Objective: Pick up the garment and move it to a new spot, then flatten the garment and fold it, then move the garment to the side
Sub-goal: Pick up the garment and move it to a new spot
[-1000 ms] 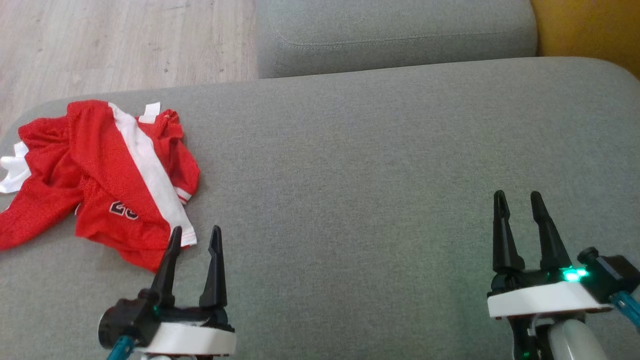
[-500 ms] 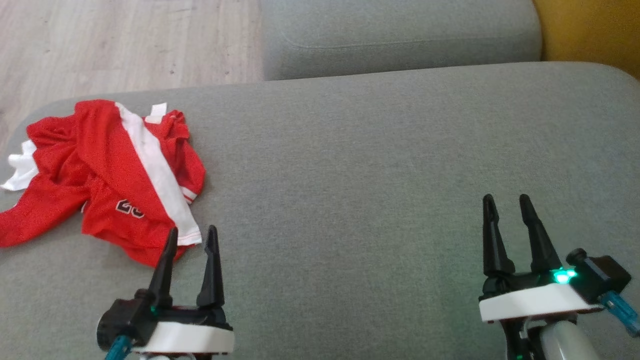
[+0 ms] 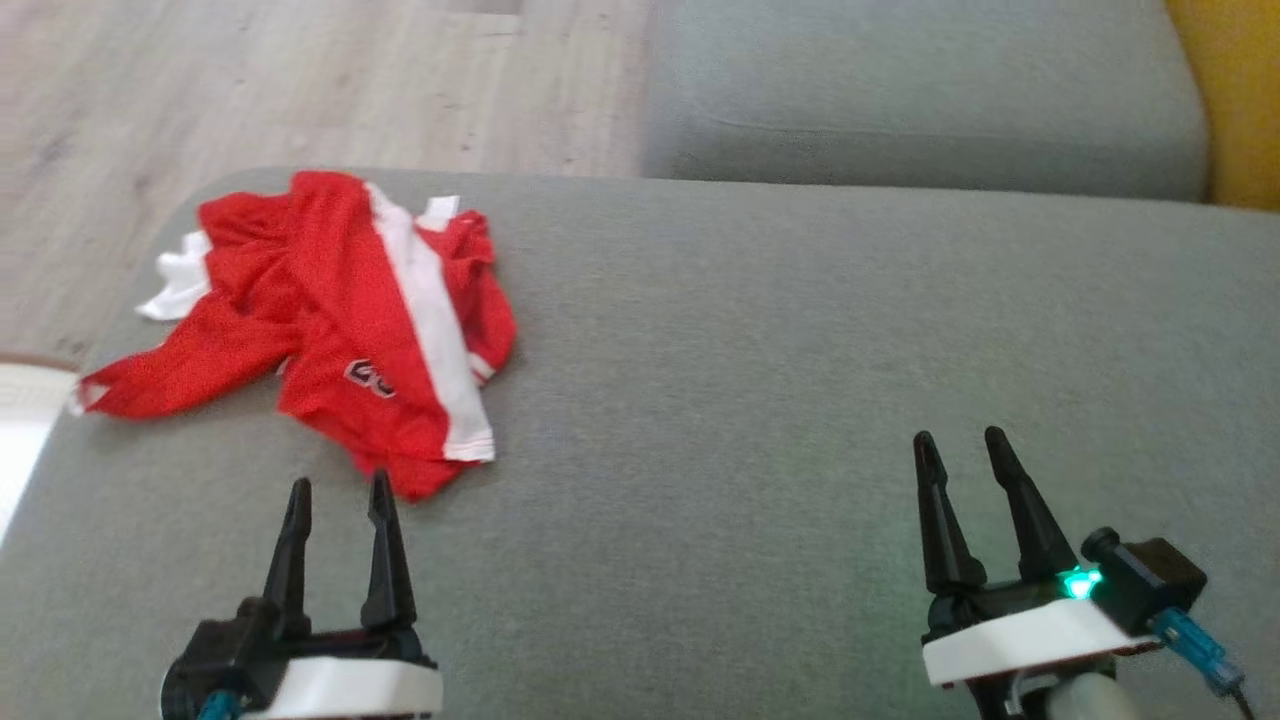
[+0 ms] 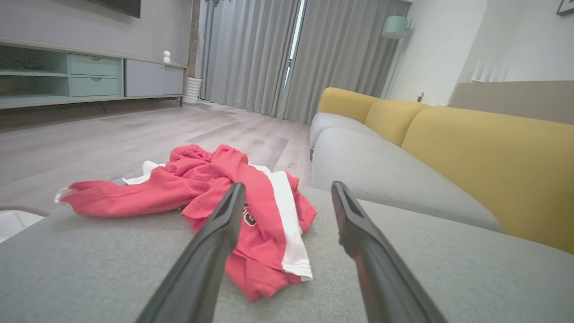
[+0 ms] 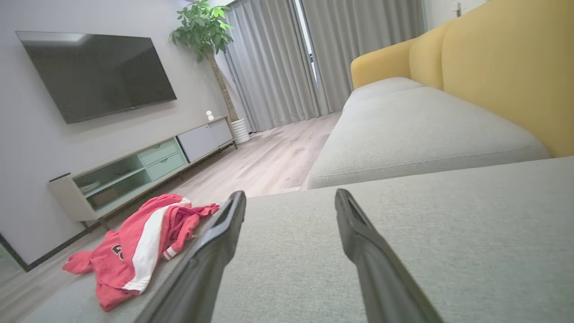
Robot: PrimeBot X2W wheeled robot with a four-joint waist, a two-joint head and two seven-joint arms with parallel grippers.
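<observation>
Hovering w/ both pairs of fingers spread wide, gripping nothing. My left gripper (image 3: pixel 340 482) sits over the grey seat cushion (image 3: pixel 750 400), tips just short of the garment (image 3: pixel 340 300). My right gripper (image 3: pixel 958 436) is well apart to the right, over bare fabric.

The garment, a red jersey w/ a white stripe, lies crumpled near the cushion's far-left corner, one red end stretched toward the left edge. Its dark print is part-folded, can't read it.

Head view cuts both wrists off at the bottom. In left wrist view my left finger (image 4: pixel 210 251) covers part of the jersey.

Right wrist view adds a TV (image 5: pixel 94 67), a plant (image 5: pixel 202 22) and a low cabinet (image 5: pixel 134 175). Its open shelves hold sth too blurred to name; drawers shut. Left wrist view adds curtains (image 4: pixel 269 54) and a lamp (image 4: pixel 394 27). A yellow backrest (image 5: pixel 493 67) runs behind a 2nd grey cushion (image 3: pixel 900 100).
</observation>
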